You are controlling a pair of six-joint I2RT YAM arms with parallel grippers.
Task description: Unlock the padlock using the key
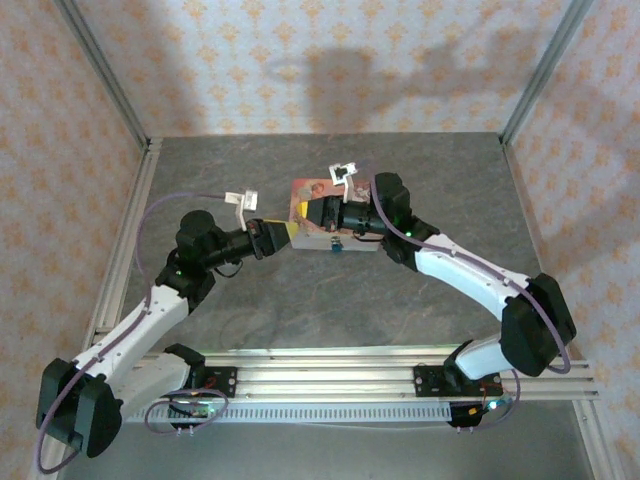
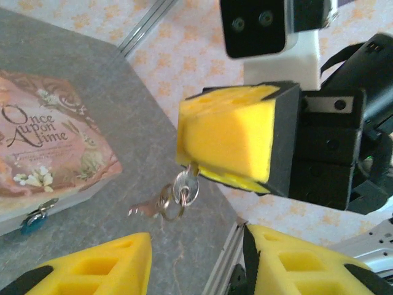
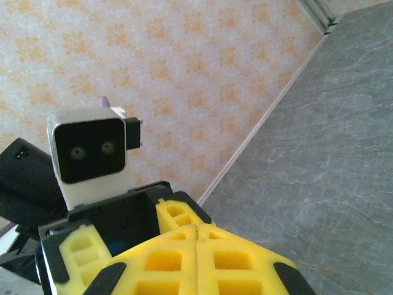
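— Well, the right gripper (image 3: 197, 238) pinches the key (image 2: 145, 210), though the gripped end is hidden between its pads (image 2: 227, 141).
— And the left gripper (image 2: 198, 238)?
— Spread, holding nothing. The padlock (image 2: 35, 216) is a tiny blur at the near edge of the tin (image 2: 49, 141), in the middle of the grey table (image 2: 141, 123); flowery walls (image 3: 184, 61).

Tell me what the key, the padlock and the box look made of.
The key: metal, it seems; silvery with bright glints. The padlock: glossy teal body, likely painted metal, but too small to be sure. The box: printed pink lid with crisp edges, maybe tin, maybe card.
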